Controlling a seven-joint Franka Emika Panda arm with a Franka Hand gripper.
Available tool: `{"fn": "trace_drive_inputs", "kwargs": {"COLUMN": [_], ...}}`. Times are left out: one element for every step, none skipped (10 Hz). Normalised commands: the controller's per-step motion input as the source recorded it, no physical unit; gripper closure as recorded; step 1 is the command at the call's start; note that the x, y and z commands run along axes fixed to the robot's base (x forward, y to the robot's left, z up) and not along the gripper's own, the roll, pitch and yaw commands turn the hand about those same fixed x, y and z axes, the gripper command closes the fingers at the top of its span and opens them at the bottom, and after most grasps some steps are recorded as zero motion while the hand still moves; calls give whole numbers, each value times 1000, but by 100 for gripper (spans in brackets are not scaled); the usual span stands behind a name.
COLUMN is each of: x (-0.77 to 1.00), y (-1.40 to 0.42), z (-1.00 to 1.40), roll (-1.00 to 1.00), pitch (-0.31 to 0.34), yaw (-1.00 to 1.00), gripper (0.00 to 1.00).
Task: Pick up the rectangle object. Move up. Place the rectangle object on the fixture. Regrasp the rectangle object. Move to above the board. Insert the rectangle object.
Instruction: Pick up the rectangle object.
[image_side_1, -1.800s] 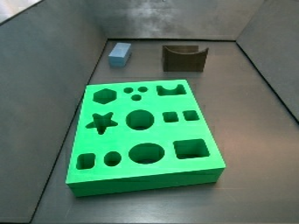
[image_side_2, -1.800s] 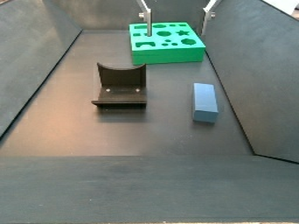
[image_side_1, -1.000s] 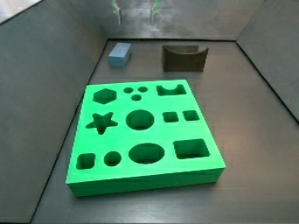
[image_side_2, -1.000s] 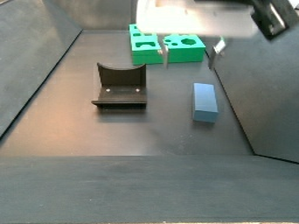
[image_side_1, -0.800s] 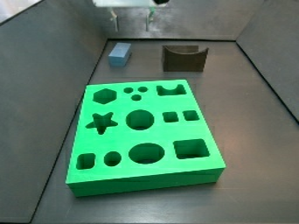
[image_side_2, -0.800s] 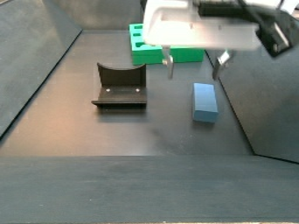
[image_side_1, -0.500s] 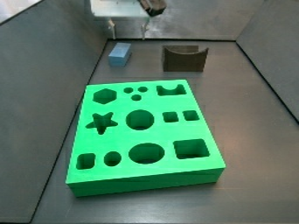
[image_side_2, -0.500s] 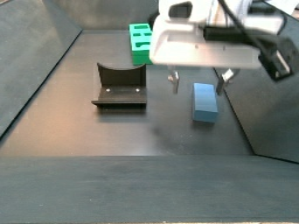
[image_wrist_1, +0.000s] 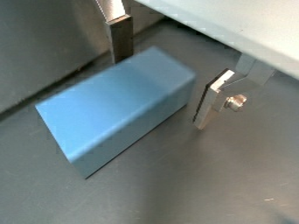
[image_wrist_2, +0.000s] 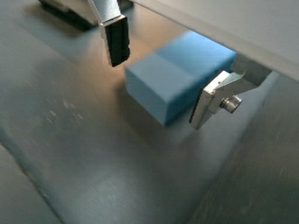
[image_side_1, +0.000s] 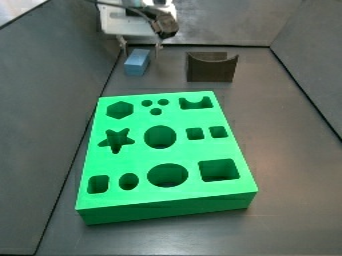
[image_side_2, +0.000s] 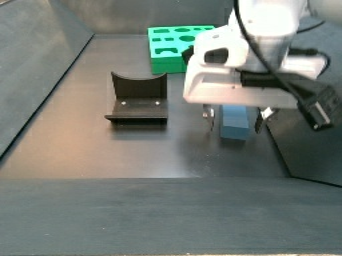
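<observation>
The rectangle object (image_side_1: 136, 66), a light blue-grey block, lies flat on the dark floor near the back wall, left of the fixture (image_side_1: 210, 66). It also shows in a side view (image_side_2: 237, 126), right of the fixture (image_side_2: 136, 98). My gripper (image_side_1: 139, 46) is low over the block, open, with its fingers straddling it (image_side_2: 239, 113). In both wrist views the block (image_wrist_1: 117, 105) (image_wrist_2: 176, 74) sits between the two fingers (image_wrist_1: 121, 39) (image_wrist_2: 115, 44) with small gaps on each side. The gripper (image_wrist_1: 163, 86) (image_wrist_2: 160, 86) holds nothing. The green board (image_side_1: 167, 150) lies apart in front.
Grey walls enclose the floor; the block lies close to a side wall (image_side_2: 297, 110) and the back wall (image_side_1: 201, 25). The board's far end shows in a side view (image_side_2: 171, 45). Bare dark floor lies between the fixture and the block (image_side_2: 187, 125).
My gripper has come down from above the board's far end to the blue block and now straddles it. The block, fixture and board have not moved.
</observation>
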Motion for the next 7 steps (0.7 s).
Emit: {"fn": "trace_drive_inputs", "kwargs": {"x": [0,0,0,0,0,0,0], "y": [0,0,0,0,0,0,0], "z": [0,0,0,0,0,0,0], "roll": [-6,-9,0,0,0,0,0], "pitch": [0,0,0,0,0,0,0], "yaw": [0,0,0,0,0,0,0], "gripper": [0,0,0,100,100,100,100]}}
